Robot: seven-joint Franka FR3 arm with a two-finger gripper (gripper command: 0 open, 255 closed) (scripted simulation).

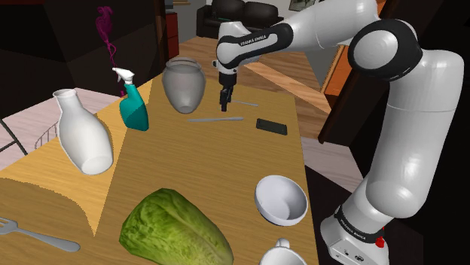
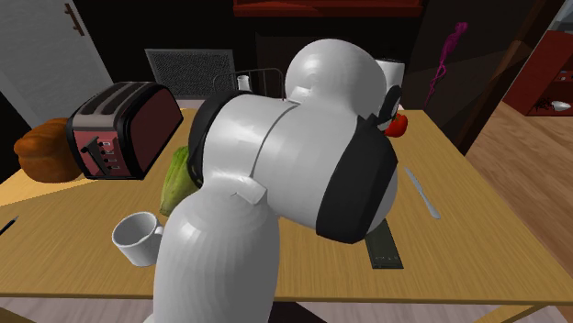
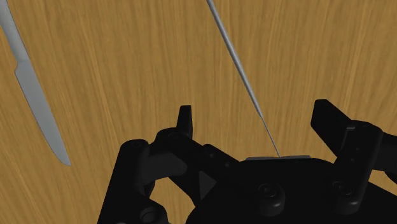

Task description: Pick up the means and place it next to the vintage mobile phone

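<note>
My claw [image 3: 254, 113] hangs over the wooden table [image 1: 173, 158] with its two black fingers apart and nothing between them but air and the thing I take to be the target: a thin grey pointed rod [image 3: 233, 57]. In the wrist view the rod runs straight out from under the palm through the gap, a little nearer the right-hand finger and touching neither. Its long axis lies across the line the fingers close on, so I judge a straight descent and squeeze should catch it, provided I land on the thicker part and not the fine tip.

Just beside it lies a grey table knife [image 3: 35, 95], outside the fingers and running roughly the same way; it is the thing most likely to be nudged if I drift sideways.

A flat black slab, which I take for the vintage mobile phone [image 1: 271, 126], lies next, near the table's edge on the shoulder view's right and toward the stand from the rod. The carry is short, and the bare wood by the slab looks free.

Further off, toward the table's far edge, stands a rounded grey vase [image 1: 183, 84], to the left of the claw in the shoulder view. A teal spray bottle with a white trigger [image 1: 134, 105] and a white narrow-necked jug [image 1: 81, 134] stand along the edge on the shoulder view's left. None of these blocks the route. A white bowl [image 1: 281, 199] sits well apart, nearer the stand.
</note>
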